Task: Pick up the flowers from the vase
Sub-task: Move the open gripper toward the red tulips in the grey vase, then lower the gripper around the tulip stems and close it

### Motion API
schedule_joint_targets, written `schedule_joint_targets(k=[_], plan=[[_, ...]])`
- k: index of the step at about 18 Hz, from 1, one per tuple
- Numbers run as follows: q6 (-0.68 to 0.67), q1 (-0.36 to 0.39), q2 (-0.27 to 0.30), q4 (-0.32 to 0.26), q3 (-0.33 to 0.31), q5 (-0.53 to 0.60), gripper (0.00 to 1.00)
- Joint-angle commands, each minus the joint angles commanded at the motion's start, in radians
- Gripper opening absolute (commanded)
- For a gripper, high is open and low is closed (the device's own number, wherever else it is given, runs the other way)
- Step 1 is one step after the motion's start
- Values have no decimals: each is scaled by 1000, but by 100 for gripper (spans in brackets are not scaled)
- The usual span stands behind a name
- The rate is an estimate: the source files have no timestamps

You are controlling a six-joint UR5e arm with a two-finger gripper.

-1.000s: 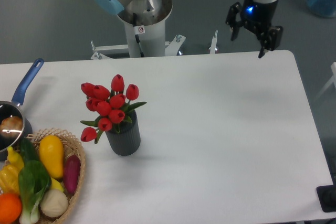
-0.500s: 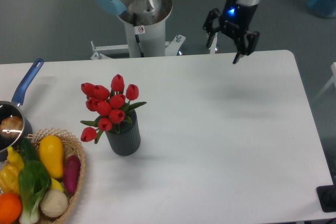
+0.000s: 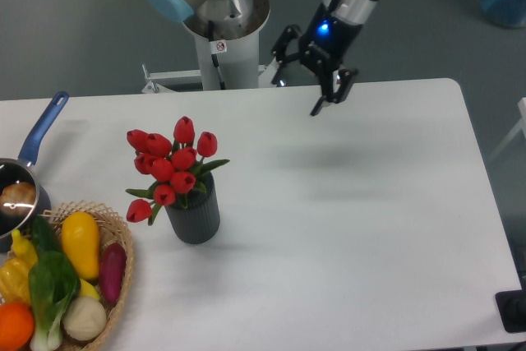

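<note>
The flowers [image 3: 170, 166], a bunch of red tulip buds with short green leaves, stand in the vase [image 3: 194, 215], a small dark grey ribbed cylinder at the left middle of the white table. My gripper [image 3: 297, 88] hangs open and empty above the table's far edge. It is well to the upper right of the flowers, tilted, with a blue light glowing on its body.
A wicker basket [image 3: 113, 228] of colourful vegetables sits at the front left corner. A blue-handled steel saucepan [image 3: 23, 182] lies at the left edge. The robot's base column [image 3: 220, 34] rises behind the table. A black object [image 3: 514, 310] sits off the front right corner.
My gripper has swept leftward along the far edge, from above the right back corner toward the middle, tilting as it went. The flowers and vase have not moved.
</note>
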Motion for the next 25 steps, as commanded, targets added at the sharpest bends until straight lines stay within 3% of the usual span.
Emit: schedule_joint_targets(k=[5, 10, 21, 22, 25], plan=[[-35, -92, -75, 9, 0, -148, 100], [-55, -141, -127, 25, 14, -181, 100], [-152, -224, -246, 245, 34, -249, 100], [-156, -229, -250, 255, 34, -251, 99], [-163, -244, -255, 259, 34, -257, 78]])
